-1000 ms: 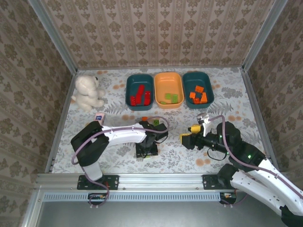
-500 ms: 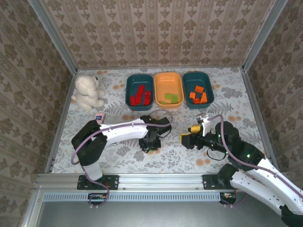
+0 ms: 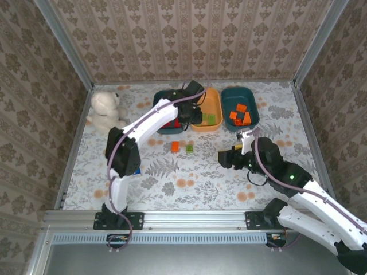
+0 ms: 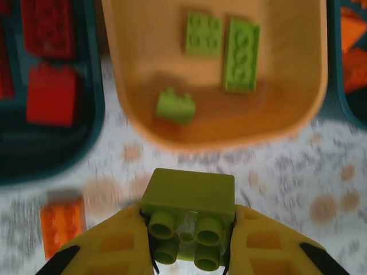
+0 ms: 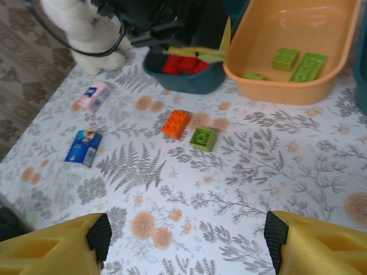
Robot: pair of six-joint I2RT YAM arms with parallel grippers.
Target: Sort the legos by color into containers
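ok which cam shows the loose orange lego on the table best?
Right wrist: the orange lego is sharp and unoccluded, studs visible, beside a loose green lego. Top external shows it small from above; left wrist shows it blurred near the left edge.

Two arms, same build: white tubular links, black joint housings, black base blocks [image 3: 117,220] bolted on a silver rail [image 3: 189,216]. Left arm [image 3: 150,116]: grey-purple cable [image 3: 107,153] looped along the links from base up to the hand. Right arm [image 3: 301,186]: same cable, white block just behind the hand. Left gripper [image 4: 186,229]: yellow plastic fingers [image 4: 112,243] with moulded recesses, darker orange-yellow inside. Right gripper [image 5: 187,235]: yellow fingers, black rubbery pads [image 5: 99,235] on the inner tips.
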